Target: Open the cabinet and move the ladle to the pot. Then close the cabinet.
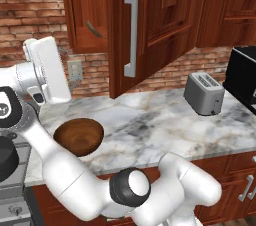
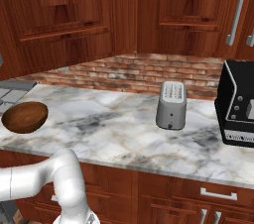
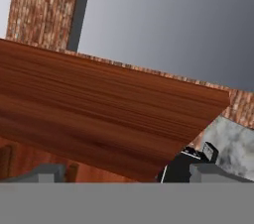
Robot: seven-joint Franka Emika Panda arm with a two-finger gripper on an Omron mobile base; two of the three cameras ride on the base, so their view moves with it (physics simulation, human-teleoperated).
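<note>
- The cabinet (image 1: 120, 25) hangs over the marble counter (image 1: 150, 120) with its door swung out — in the left base view the door stands at a slant, its long silver handle (image 1: 131, 32) upright.
- Behind the open door, inside the cabinet, lies the ladle (image 1: 93, 29): a thin grey shape on the shelf. Its long axis runs aslant, upper left to lower right in that view. Which end carries the bowl is too small to tell.
- The arm's white hand (image 1: 47, 70) sits to the left of the cabinet, below the shelf and near the brick wall (image 1: 30, 15).
- In the hand view, the gripper (image 3: 119, 173) looks along a broad wooden panel; its fingers (image 3: 47, 173) stand spread wide with nothing between them.
- The pot (image 1: 7, 157) sits at the far left edge of the left base view, dark and round, just beside the wooden bowl (image 1: 79, 136).
- Step in hand, as a judgement: the opening looks done, and the reach for the ladle is next.
- That move calls for raising the hand to shelf height, going in past the door edge, and turning the wrist so the fingers close across the slender handle, not along it.
- The toaster (image 1: 204, 94) stands well apart, out of the path.
</note>
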